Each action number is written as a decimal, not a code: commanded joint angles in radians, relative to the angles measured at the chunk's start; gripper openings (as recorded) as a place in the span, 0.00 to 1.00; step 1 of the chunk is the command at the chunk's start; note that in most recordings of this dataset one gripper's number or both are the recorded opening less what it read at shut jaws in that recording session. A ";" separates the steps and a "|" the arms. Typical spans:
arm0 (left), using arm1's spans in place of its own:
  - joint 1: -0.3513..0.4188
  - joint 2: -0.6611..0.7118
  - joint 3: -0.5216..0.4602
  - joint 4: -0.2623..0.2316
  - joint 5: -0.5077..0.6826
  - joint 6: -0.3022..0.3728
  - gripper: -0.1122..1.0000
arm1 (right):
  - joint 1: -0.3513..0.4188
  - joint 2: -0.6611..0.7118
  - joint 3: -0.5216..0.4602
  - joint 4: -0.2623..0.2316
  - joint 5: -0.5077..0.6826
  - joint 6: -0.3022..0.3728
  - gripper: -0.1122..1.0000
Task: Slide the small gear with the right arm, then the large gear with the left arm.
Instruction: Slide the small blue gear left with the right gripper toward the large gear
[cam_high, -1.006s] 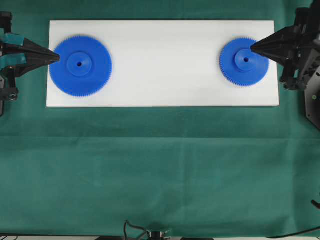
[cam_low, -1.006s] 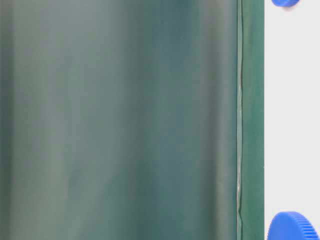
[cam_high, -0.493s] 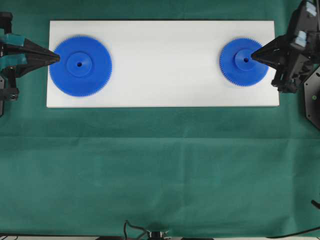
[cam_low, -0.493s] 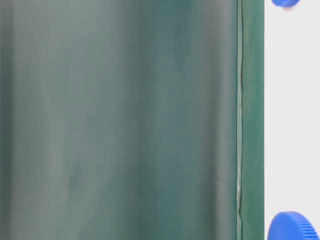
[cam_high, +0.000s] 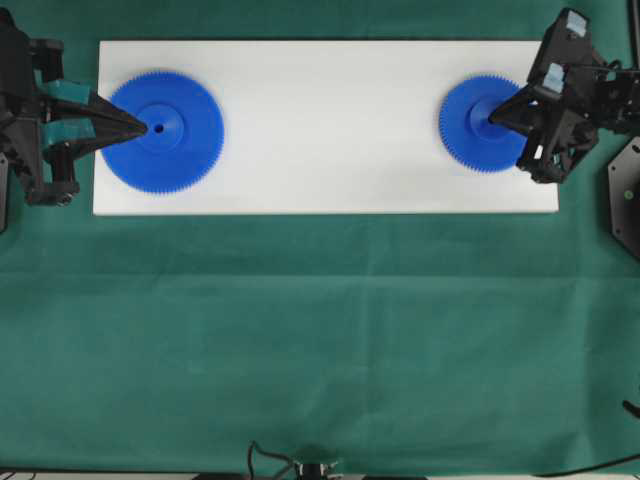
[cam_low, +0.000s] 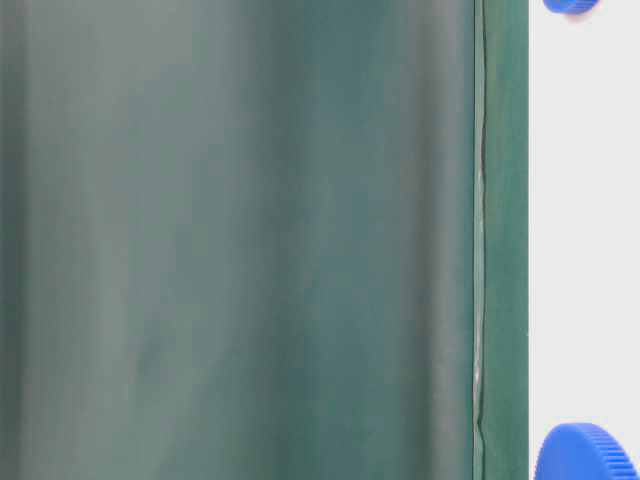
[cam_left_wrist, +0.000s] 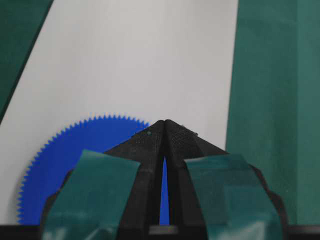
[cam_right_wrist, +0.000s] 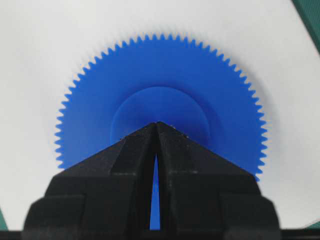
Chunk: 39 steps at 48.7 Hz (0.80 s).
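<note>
Overhead, the large gear (cam_high: 162, 131) and small gear (cam_high: 483, 124) lie at opposite ends of the white board (cam_high: 325, 180). The left gripper (cam_high: 143, 127) points at the large gear's hub; the right gripper (cam_high: 492, 120) reaches the small gear's hub. From the left wrist, the jaws meet at their tips, gripping nothing. From the right wrist, likewise, tips over the hub.
</note>
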 joint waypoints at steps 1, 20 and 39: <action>0.002 0.002 -0.023 -0.002 -0.011 0.002 0.10 | -0.003 0.017 -0.002 0.002 -0.017 0.005 0.57; 0.002 -0.012 -0.021 0.000 -0.011 0.002 0.10 | -0.003 0.031 0.025 0.003 -0.052 0.011 0.57; 0.002 -0.012 -0.021 -0.002 -0.011 0.002 0.10 | -0.003 0.150 0.003 0.006 -0.044 0.035 0.57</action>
